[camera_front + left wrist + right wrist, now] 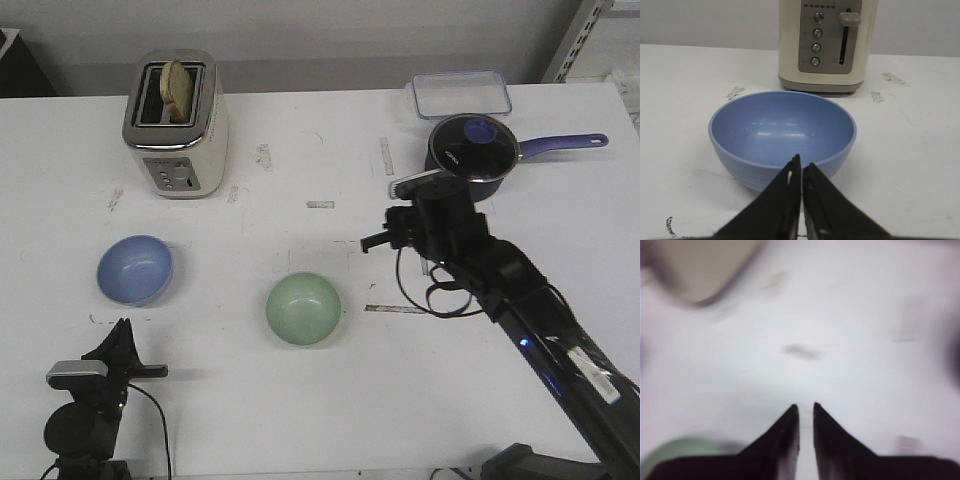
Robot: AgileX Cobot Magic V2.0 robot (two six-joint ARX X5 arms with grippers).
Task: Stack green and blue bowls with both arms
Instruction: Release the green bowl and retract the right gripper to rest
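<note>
periwinkle blue bowl sits on the white table toward the left, in front of the cream toaster, empty and upright. the green bowl sits near the table's middle, well apart from it. the left gripper is low at the near left edge, just short of the blue bowl, jaws together and empty. the right gripper hangs above the table to the right of the green bowl, jaws nearly together with a thin gap, holding nothing; its view is blurred.
</note>
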